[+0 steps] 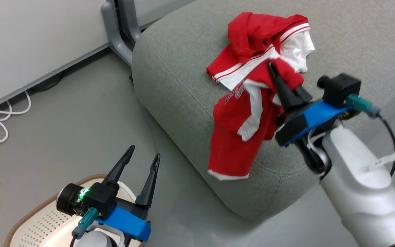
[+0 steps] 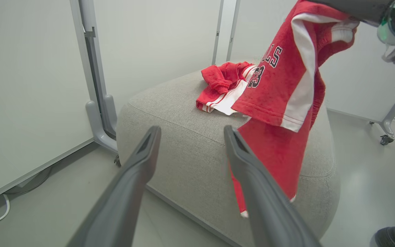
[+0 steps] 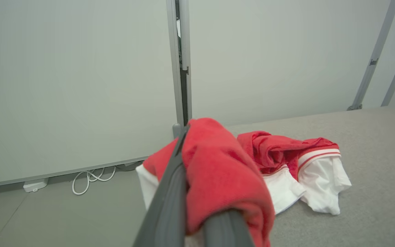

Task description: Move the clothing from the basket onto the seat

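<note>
Right gripper [image 1: 277, 79] is clamped on a soft red garment with white panels and lettering [image 1: 233, 137]. It hangs past the near edge of the large grey fabric sofa seat [image 1: 177, 79], near a crumpled red-and-white garment [image 1: 252, 37] on the seat. Left gripper [image 1: 144, 151] is spread empty over the cream perforated plastic basket [image 1: 36, 219]. Judgement: carry inboard before release, or it may slide off.

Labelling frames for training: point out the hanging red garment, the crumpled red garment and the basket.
hanging red garment [image 1: 228, 154], head view, red lower panel.
crumpled red garment [image 1: 249, 34], head view, red upper folds.
basket [image 1: 39, 219], head view, perforated white wall.
</note>
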